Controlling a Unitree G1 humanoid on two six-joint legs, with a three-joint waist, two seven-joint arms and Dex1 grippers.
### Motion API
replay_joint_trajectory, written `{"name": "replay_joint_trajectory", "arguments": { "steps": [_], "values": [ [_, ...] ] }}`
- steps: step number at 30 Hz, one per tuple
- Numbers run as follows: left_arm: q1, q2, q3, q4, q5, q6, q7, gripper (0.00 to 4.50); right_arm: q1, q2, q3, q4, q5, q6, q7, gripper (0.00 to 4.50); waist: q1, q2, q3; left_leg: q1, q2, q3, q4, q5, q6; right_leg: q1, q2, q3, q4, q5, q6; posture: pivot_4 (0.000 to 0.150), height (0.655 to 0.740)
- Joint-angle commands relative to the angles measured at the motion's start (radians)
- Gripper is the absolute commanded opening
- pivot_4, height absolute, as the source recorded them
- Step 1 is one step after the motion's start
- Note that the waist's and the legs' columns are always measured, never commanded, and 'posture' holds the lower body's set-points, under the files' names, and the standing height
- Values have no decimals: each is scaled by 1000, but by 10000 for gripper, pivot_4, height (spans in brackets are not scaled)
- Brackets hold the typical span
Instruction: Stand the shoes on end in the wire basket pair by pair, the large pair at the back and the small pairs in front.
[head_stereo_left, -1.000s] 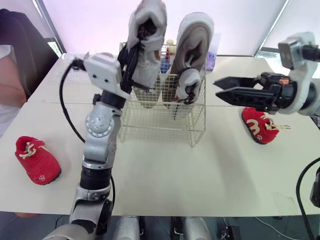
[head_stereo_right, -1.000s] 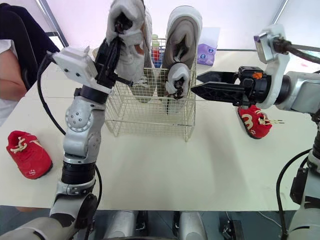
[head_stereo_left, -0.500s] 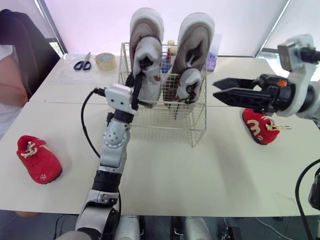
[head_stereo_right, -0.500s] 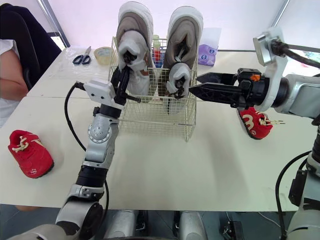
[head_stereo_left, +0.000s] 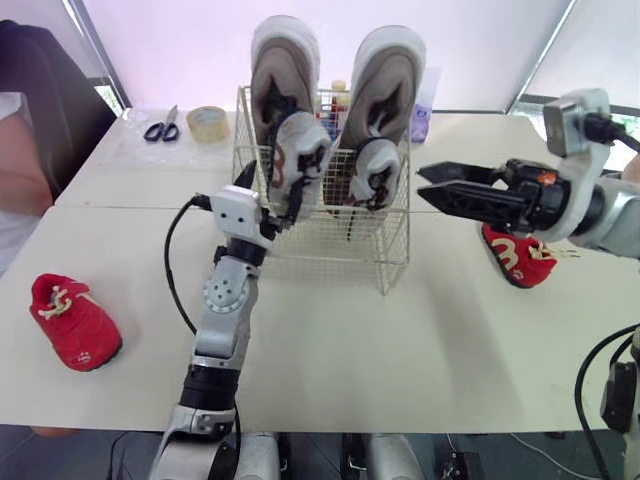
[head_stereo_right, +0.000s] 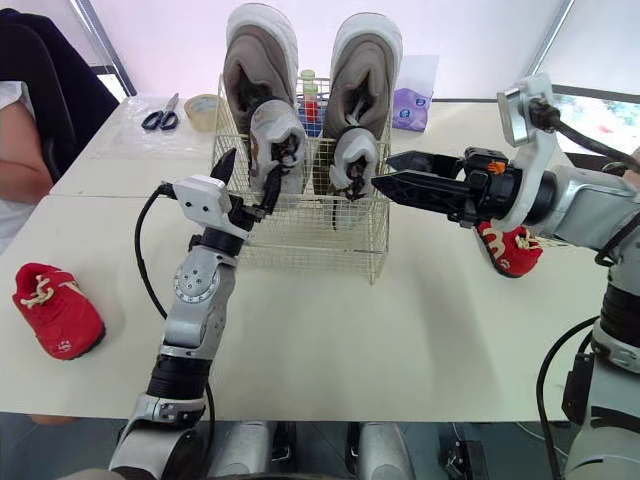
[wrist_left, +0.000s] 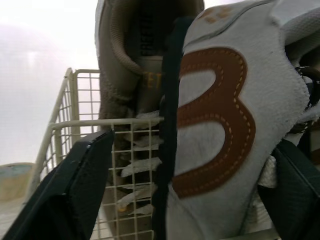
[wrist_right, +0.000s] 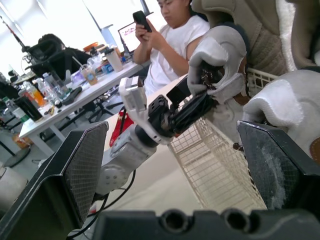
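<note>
Shoes left to place lie on the counter: one red shoe nearest, the other red shoe past our right gripper, fingers spread. Our left gripper, fingers spread, flanks a small white shoe in the basket front beside its mate; the large pair stands behind.

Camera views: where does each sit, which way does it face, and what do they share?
Eye views: on the head, looking forward and down at the wire basket; left gripper and right gripper show.
Left wrist view: on that wrist, facing the small white shoe between its fingers.
Right wrist view: on that wrist, facing the left gripper and a seated person past its fingers.
Shared: all show basket and shoe.
</note>
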Motion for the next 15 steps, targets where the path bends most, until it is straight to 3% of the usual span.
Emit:
{"name": "replay_joint_trajectory", "arguments": {
  "steps": [1, 15],
  "values": [
    [45, 5, 0, -145, -68, 116, -11, 39695, 2, 8, -7, -25, -15, -38, 16, 45000, 1, 0, 0, 0, 0, 0, 0, 0, 0, 0, 0, 0, 0, 0, 0, 1500, 7357],
    [122, 153, 11, -407, -147, 374, -81, 39695, -1, 44, 27, -5, -70, -81, 44, 45000, 5, 0, 0, -1, 0, 0, 0, 0, 0, 0, 0, 0, -1, 0, 0, 1500, 7357]
  ]
}}
